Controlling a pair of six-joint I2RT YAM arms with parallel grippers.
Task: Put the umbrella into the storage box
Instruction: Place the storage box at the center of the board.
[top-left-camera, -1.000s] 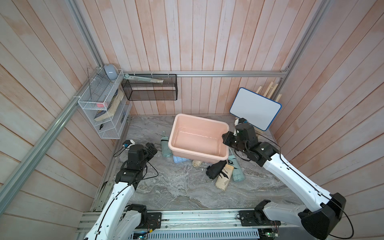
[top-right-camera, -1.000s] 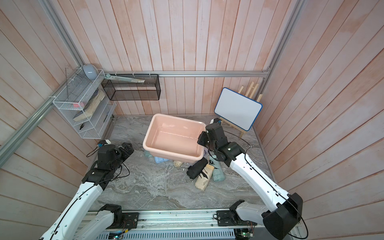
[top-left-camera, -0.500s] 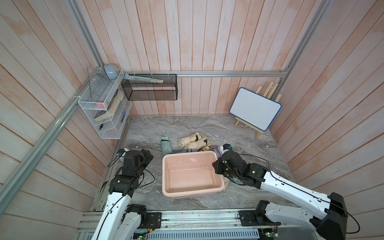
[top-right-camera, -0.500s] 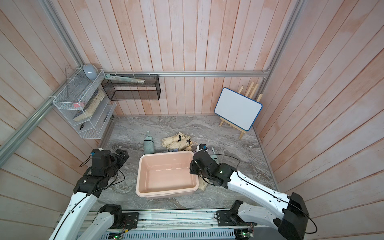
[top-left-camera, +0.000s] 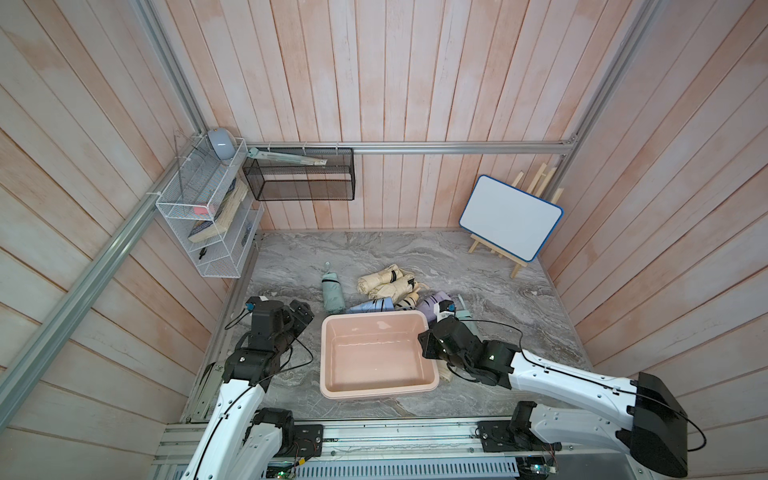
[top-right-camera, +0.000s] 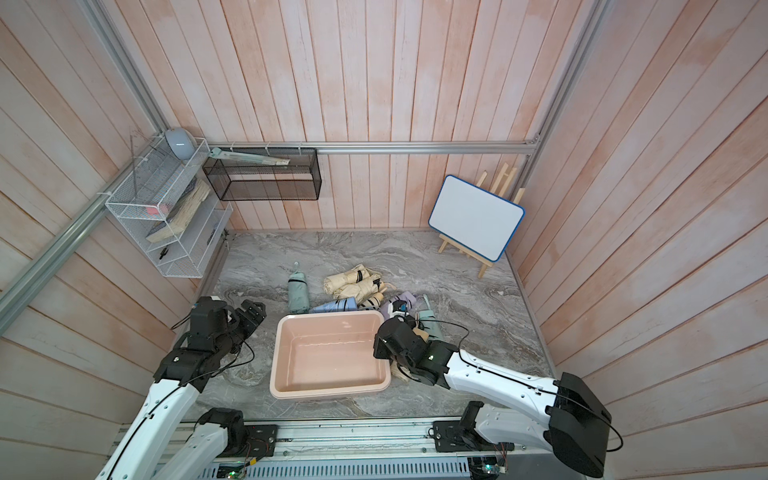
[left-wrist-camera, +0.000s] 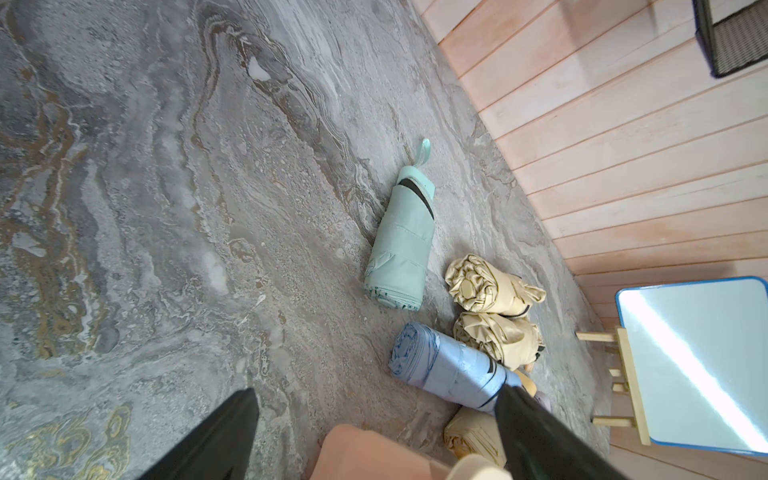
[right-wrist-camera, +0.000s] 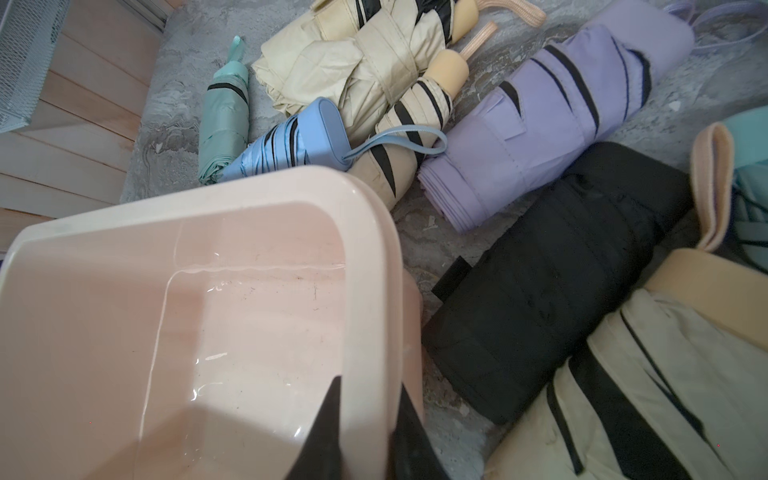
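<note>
Empty pink storage box (top-left-camera: 374, 319) at the counter's (top-left-camera: 457, 266) near edge, right claw (right-wrist-camera: 370, 399) clamped on its rim, left claw (left-wrist-camera: 376, 390) spread wide, black umbrella (right-wrist-camera: 552, 282) beside the box, plain from the right wrist, unseen from above.

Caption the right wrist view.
Right gripper clamps the rim of the empty storage box; folded umbrellas lie beside it on the table.

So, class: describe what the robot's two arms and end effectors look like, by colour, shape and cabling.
Both arms, left arm and right arm, have smooth white link shells joined by chunky black joint housings. Thin black cables loop loosely alongside their wrists. The left end effector and right end effector are black, with flat, tapering fingers.
</note>
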